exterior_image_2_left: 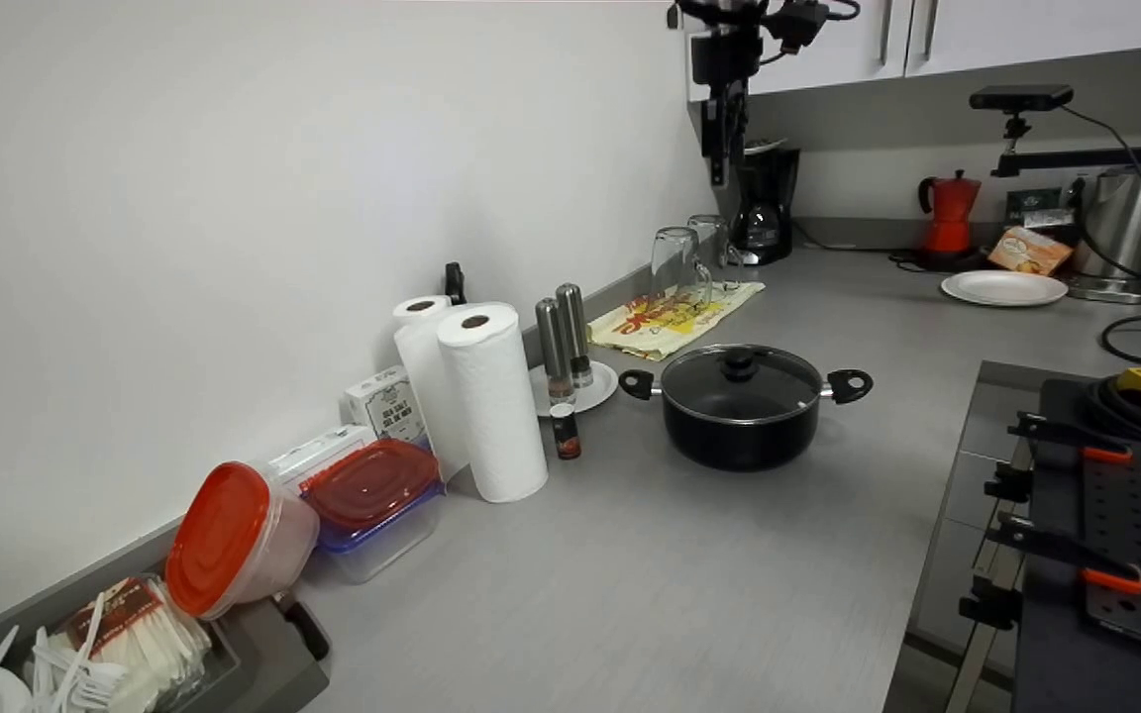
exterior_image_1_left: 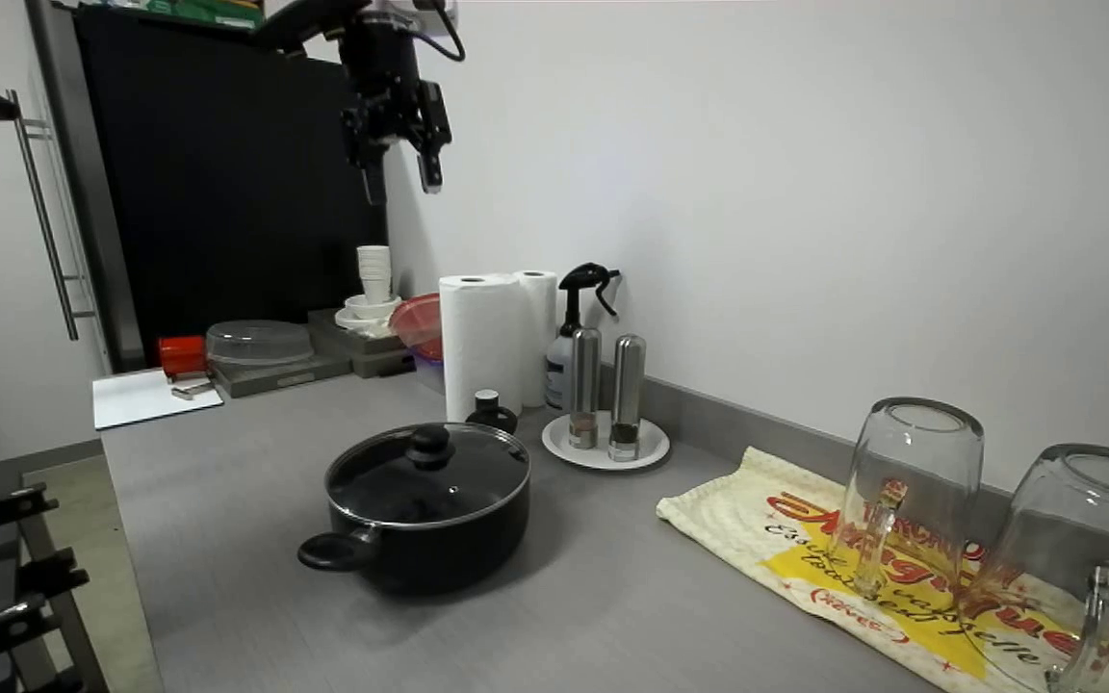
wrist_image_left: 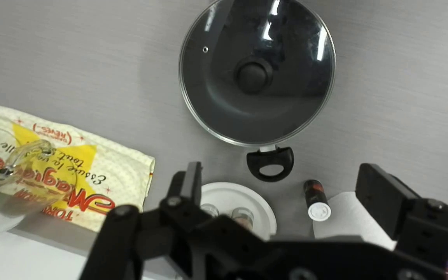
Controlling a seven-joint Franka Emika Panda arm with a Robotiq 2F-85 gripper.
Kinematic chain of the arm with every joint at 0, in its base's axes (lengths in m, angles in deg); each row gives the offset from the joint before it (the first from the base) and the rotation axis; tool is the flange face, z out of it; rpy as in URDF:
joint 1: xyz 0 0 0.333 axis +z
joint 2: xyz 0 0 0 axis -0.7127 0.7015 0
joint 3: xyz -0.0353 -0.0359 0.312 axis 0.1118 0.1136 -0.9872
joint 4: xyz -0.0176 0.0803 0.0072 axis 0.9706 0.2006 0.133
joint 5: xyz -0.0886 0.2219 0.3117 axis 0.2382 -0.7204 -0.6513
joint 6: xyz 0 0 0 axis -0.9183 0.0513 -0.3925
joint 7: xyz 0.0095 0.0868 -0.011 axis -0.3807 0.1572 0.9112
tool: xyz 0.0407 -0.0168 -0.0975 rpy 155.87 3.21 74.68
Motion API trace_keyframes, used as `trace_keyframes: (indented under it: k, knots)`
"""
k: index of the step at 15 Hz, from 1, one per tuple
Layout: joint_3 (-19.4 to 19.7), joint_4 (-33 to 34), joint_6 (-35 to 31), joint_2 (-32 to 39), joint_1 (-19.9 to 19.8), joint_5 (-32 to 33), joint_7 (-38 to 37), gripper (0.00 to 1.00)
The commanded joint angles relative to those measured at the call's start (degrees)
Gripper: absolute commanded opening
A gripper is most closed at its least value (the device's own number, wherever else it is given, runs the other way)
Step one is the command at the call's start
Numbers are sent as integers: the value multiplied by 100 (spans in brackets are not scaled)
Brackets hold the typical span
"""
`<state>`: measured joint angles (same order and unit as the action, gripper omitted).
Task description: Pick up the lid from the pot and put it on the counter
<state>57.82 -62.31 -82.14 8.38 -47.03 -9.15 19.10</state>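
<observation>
The lid is dark glass with a shiny rim and a black knob. It lies flat on the pot in an exterior view [exterior_image_1_left: 372, 481], in another exterior view [exterior_image_2_left: 764, 394] and in the wrist view [wrist_image_left: 224, 105]. The black pot [exterior_image_1_left: 453, 553] [exterior_image_2_left: 739, 446] has two short side handles and stands on the grey counter [exterior_image_1_left: 612, 606] [exterior_image_2_left: 630, 594]. In the wrist view one pot handle [wrist_image_left: 253, 165] shows. My gripper [exterior_image_1_left: 402, 185] [exterior_image_2_left: 719, 178] [wrist_image_left: 280, 167] is high above the counter, apart from the lid. Its fingers are wide open with nothing between them.
A white plate [exterior_image_1_left: 654, 449] with two steel shakers, a small dark bottle [exterior_image_2_left: 566, 434] and paper towel rolls [exterior_image_1_left: 477, 346] stand by the pot near the wall. Upturned glasses [exterior_image_1_left: 911, 433] stand on a patterned cloth [exterior_image_1_left: 757, 520]. Plastic containers [exterior_image_2_left: 372, 485] are along the wall.
</observation>
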Motion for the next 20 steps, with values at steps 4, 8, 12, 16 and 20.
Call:
trace_keyframes:
  k: [4, 8, 12, 16, 20]
  knots:
    - [148, 482, 10, 934, -137, 72, -109, 100]
    - [226, 932, 128, 1706, -200, 49, -154, 100]
    - [256, 1326, 273, 2403, -207, 30, -218, 100]
    - [278, 1649, 437, 2881, -243, -38, -248, 100]
    - [294, 1868, 658, 3212, -306, -111, -242, 100]
